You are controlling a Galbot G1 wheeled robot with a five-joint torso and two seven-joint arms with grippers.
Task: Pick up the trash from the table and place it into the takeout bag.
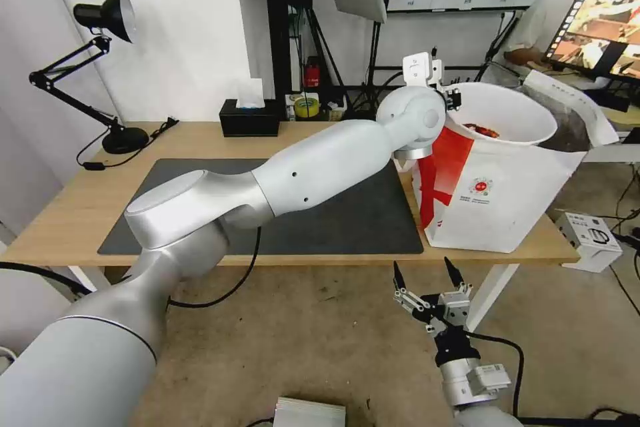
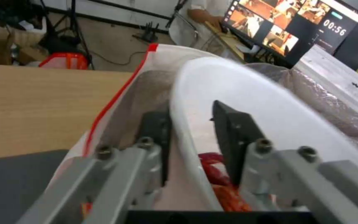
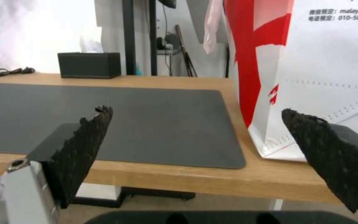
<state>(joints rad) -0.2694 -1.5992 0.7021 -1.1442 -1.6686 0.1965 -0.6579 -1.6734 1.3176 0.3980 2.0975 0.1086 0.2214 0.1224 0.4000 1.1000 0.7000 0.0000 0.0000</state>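
One piece of trash mattered here: the white round bowl of red shells [image 1: 501, 113], which sat tilted in the mouth of the takeout bag [image 1: 507, 207] at the right end of the table [image 1: 60, 213]. The left gripper [image 2: 191, 130] had reached across the dark grey mat [image 1: 347, 213] and was opening around the bowl's rim, one finger outside the wall and the other finger [image 2: 233, 133] inside it, above the red shells [image 2: 220, 180]. In the left wrist view the bowl's wall ran straight up between the pads, with the bag's foil lining [image 2: 332, 93] behind it and the red-edged bag panel just beside the outer finger. So the bowl lay directly at the fingers, already over the bag's opening, with the bag's inside below it. The right gripper [image 1: 427, 280] was in front of the table's front edge, near the bag, its fingers spread wide and holding nothing. A black tissue box [image 1: 250, 118] stood at the table's back edge.
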